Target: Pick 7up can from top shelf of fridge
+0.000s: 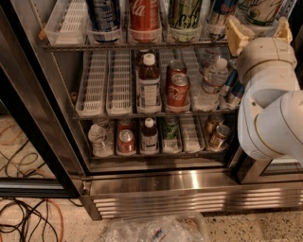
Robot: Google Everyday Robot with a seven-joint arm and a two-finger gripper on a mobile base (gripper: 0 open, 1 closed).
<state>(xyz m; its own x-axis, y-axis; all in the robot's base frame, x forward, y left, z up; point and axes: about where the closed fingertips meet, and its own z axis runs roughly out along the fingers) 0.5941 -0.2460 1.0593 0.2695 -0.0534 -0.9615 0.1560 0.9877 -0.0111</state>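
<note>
Here, gripper (pixel 259 30) flanks 7up can (pixel 261 9) (Coca-Cola (pixel 144 14) leftward).

Floor (pixel 251 226): cables (pixel 28 218) left, plastic bag (pixel 156 229) ctr; gripper (pixel 259 29) up rt.

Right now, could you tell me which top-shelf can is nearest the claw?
The 7up can, whitish with green lettering, at the far right: the open claw sits at its base, while the Coca-Cola can stands well left.

The gripper (pixel 259 27), jaws spread, flanks the 7up can (pixel 261 7) on the top shelf (pixel 118 46).
</note>
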